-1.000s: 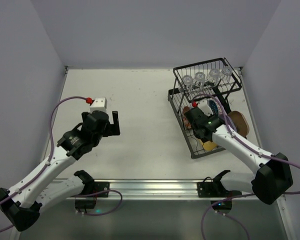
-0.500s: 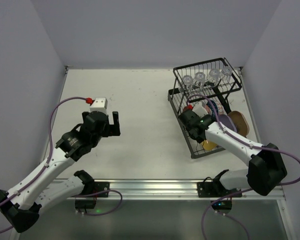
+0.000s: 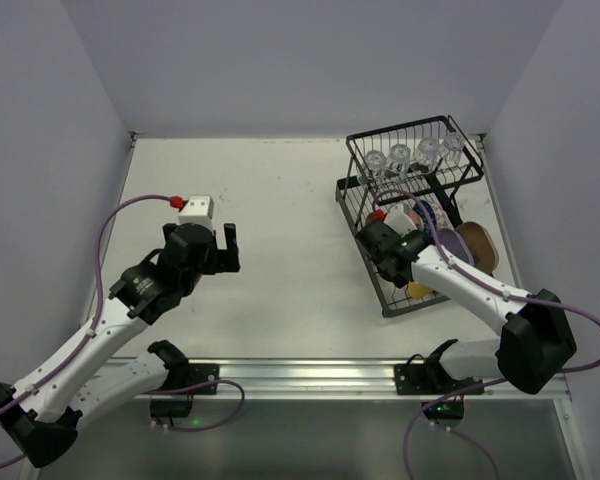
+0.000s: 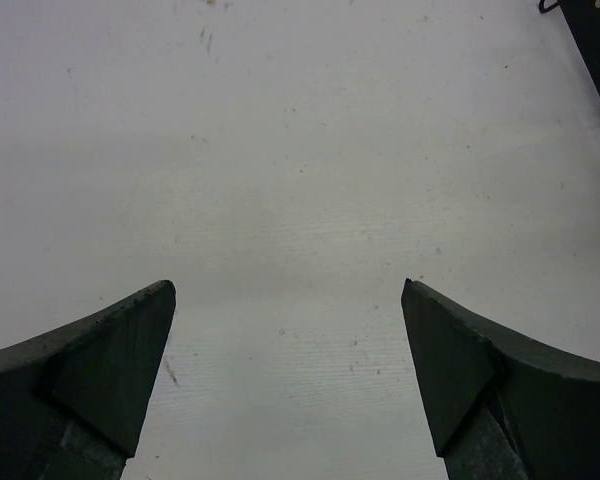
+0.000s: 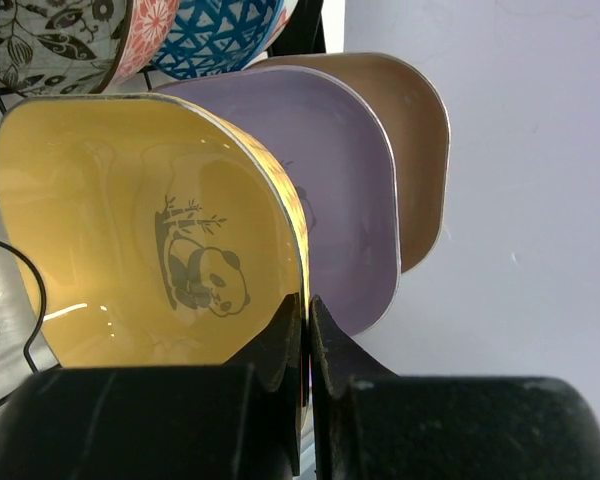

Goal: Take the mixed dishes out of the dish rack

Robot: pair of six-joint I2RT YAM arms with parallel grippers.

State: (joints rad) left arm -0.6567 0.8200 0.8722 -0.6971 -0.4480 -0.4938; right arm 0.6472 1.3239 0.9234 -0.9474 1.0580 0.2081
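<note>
Open table [image 3: 290, 190] left of the dish rack [image 3: 405, 135]; lavender plate [image 5: 350, 200] stands just behind the yellow plate [image 5: 130, 220].

A white matte worktop [image 3: 280, 220] fills the middle of the overhead view, and close up it shows faint dark specks and short scuff marks. Plain pale lavender-grey walls [image 3: 300, 60] close it in at the top, left and right. A silver metal rail [image 3: 310, 372] runs along the bottom edge.

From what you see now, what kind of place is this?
Probably a robot test cell, not a kitchen: plain walls around a white table, two arms on a rail, one loaded rack.
</note>
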